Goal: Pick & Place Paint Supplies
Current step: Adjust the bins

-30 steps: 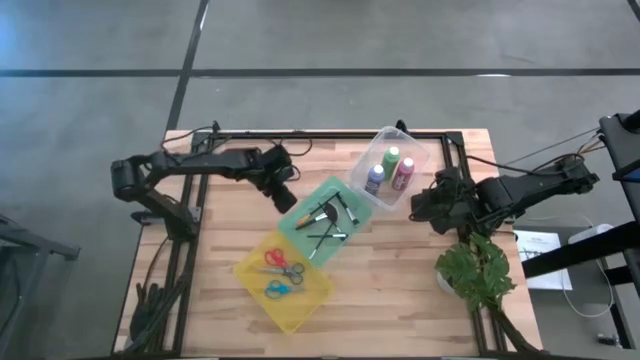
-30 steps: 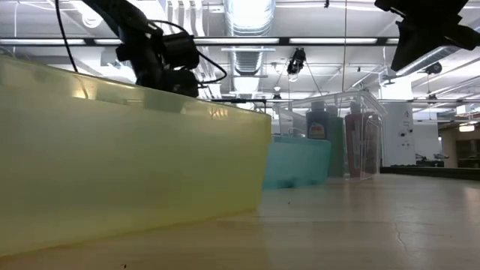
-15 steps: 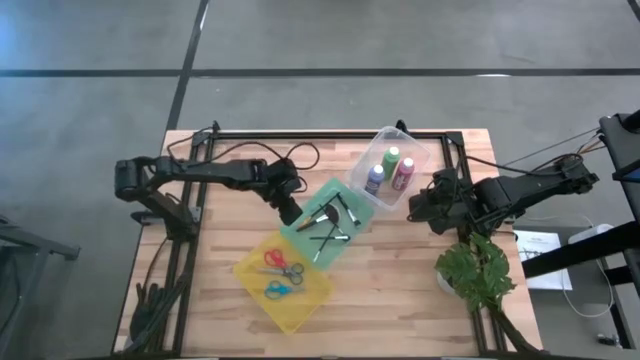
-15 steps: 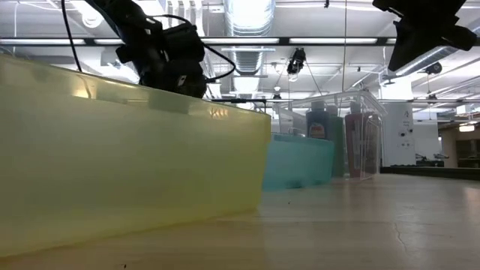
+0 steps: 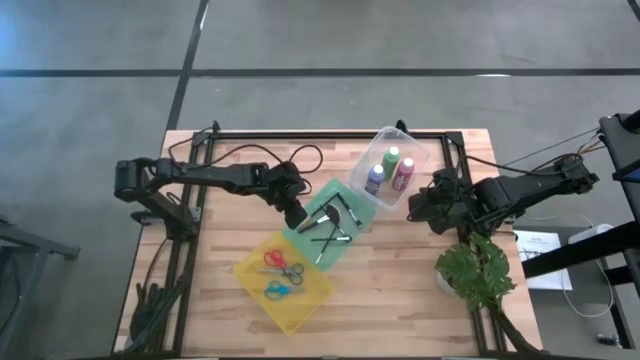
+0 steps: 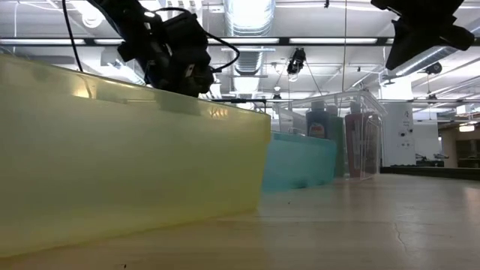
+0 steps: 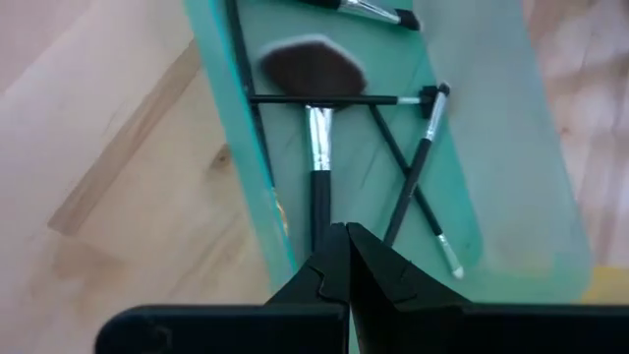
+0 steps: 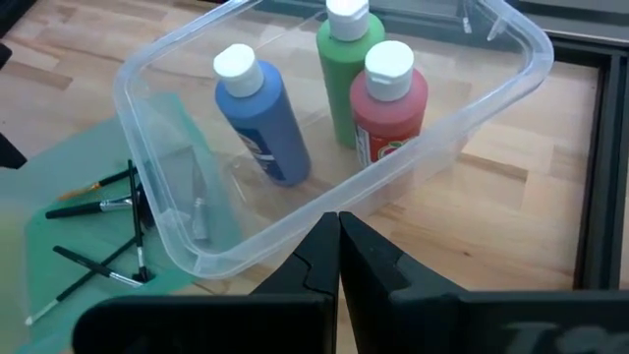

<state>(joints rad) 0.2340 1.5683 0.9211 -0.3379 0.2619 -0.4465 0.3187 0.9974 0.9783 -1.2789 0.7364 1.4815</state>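
left wrist view shows the left gripper (image 7: pixel 346 258) with its fingers pressed together, tips poised just over the handle of a broad-headed brush (image 7: pixel 314 118) lying in the green bin (image 7: pixel 491 147), near its wall; thinner brushes (image 7: pixel 418 167) lie crossed beside it. high view places that gripper (image 5: pixel 293 213) at the green bin's edge, the yellow bin (image 5: pixel 250 275) with red scissors (image 5: pixel 277 261) and blue scissors (image 5: pixel 280 290) just beyond. right wrist view has the right gripper (image 8: pixel 339 246) closed too, hovering beside the clear bin (image 8: pixel 177 251) — blue bottle (image 8: pixel 257 113), green bottle (image 8: pixel 341 54) and red bottle (image 8: pixel 387 103) stand upright inside; their labels are too small to read. low view shows bin walls, the bottles and both arms, not the brushes or scissors.
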